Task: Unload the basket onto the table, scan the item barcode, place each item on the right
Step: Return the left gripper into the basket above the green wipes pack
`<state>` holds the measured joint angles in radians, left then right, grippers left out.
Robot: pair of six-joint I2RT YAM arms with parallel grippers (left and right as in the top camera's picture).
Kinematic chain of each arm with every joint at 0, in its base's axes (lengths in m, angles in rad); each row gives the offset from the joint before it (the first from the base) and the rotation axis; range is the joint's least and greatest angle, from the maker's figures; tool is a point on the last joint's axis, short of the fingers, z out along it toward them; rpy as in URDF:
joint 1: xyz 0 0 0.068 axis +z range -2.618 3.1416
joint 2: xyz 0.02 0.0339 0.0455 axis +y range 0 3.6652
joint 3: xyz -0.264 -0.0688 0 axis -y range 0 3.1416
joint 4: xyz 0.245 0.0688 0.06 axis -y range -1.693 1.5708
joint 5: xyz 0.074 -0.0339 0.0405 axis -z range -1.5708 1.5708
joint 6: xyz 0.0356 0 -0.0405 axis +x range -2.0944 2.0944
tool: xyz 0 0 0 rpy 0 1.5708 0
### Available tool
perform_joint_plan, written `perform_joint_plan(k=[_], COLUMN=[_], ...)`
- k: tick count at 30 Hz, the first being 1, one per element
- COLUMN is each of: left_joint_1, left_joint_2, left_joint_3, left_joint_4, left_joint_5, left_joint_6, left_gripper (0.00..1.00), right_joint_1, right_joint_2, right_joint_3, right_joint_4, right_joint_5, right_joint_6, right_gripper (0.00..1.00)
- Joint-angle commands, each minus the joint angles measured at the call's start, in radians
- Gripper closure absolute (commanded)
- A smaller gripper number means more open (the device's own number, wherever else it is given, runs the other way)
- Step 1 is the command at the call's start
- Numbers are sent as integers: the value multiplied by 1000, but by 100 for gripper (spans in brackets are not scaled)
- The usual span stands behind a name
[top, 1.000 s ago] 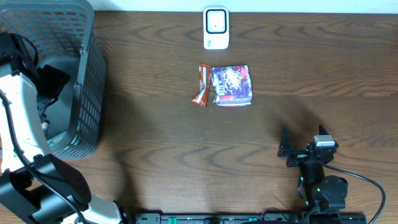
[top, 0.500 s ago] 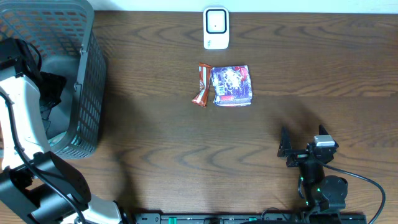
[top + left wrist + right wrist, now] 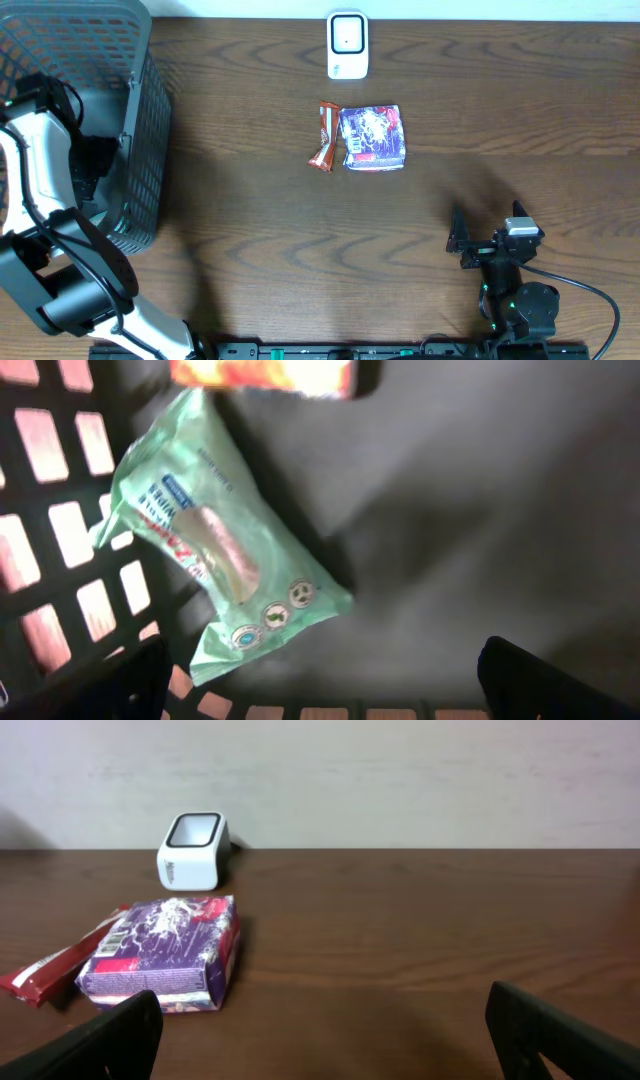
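We judge the green pouch (image 3: pixel 222 565) ahead of the spread left gripper (image 3: pixel 325 685) soft, light, slippery: pinch its midsection.

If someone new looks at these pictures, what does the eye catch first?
The grey basket at the far left, with the left arm reaching into it over a pale green packet. Then the purple packet and red-brown bar lying side by side in the middle, near the white scanner.
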<state>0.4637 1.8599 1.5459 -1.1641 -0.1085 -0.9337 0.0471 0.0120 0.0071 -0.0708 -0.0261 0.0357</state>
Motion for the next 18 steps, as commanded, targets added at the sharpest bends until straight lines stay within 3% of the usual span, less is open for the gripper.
perform_joint_plan(k=[1,6,18], left_joint_1=[3,3,4], left_joint_2=[16,17,17], left_joint_3=[-10,-45,-121], left_joint_4=[-12,-10,25], left_joint_5=[-18,-64,-73], left_joint_6=[-74,-140,-142], left_gripper=[2,2,2], right_joint_1=[-7,-7,-7], right_joint_2=[-4,-4,-3], right_joint_3=[-2,-2,-2], right_joint_4=[-4,-4,-4], right_joint_5=[5,5,5], right_joint_6=[-15,-15,-15], right_gripper=[1,1,1])
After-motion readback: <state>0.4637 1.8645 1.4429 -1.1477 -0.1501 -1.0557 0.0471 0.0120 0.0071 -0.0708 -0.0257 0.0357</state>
